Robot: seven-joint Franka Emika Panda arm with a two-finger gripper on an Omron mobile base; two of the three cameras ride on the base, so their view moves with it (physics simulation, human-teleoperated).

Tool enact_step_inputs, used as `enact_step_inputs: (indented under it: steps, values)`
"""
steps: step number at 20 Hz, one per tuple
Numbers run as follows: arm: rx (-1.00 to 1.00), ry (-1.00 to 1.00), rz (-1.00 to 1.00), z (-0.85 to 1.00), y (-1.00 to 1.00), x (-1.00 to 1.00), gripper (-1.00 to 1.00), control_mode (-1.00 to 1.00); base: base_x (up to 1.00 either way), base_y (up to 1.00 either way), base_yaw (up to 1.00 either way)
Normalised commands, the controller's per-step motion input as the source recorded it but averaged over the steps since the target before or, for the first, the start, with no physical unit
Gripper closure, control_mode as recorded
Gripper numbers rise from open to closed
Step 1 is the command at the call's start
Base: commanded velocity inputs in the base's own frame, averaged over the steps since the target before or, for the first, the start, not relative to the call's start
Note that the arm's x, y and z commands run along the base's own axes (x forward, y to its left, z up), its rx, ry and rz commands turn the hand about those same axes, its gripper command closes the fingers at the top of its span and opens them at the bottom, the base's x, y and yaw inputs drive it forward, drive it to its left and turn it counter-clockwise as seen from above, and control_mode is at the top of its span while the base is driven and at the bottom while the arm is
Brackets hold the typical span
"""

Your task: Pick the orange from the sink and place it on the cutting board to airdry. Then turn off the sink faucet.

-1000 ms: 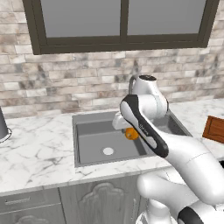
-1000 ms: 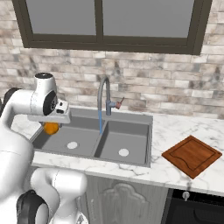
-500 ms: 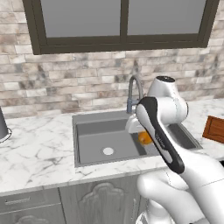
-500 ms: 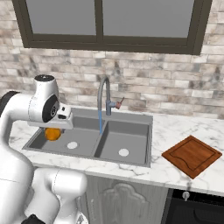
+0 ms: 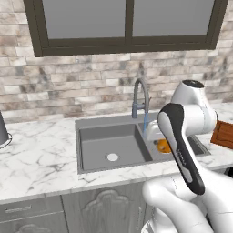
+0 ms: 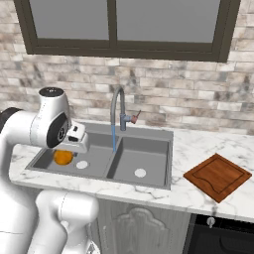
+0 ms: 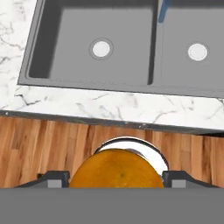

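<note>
My gripper [image 7: 114,177] is shut on the orange [image 7: 117,171], which swells up between the two dark fingertips [image 7: 54,178]. From the base cameras the orange [image 5: 163,145] [image 6: 63,157] hangs under the white hand at the dark double-basin sink [image 5: 111,142] [image 6: 149,149], near its front rim. A thin blue stream of water runs from the grey gooseneck sink faucet [image 5: 141,96] [image 6: 118,110] into the sink. The reddish-brown cutting board [image 6: 217,176] [image 5: 224,134] lies on the marble counter to the right of the sink, apart from the gripper.
A brick wall and a dark-framed window stand behind the counter. A dark vessel [image 5: 2,129] sits at the counter's far left. Pale drain discs [image 7: 101,48] mark both basins. Wooden floor [image 7: 39,148] lies below the counter's front edge. An oven front [image 6: 218,238] is below the board.
The arm has swung to the right and a little toward the front of the counter, carrying the orange with it. Sink, faucet and board have stayed put.
</note>
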Motion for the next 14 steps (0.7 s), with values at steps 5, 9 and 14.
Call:
enact_step_inputs:
  steps: [5,9,14]
  values:
    - [0.00,0.00,-0.17,0.29,-0.13,-0.04,1.00,-1.00,0.00,0.00,0.00]
    - [0.00,0.00,-0.19,0.30,-0.33,0.00,1.00,-1.00,0.00,0.00,0.00]
    - [0.00,-0.01,-0.17,0.23,-0.36,-0.02,1.00,-1.00,0.00,0.00,0.00]
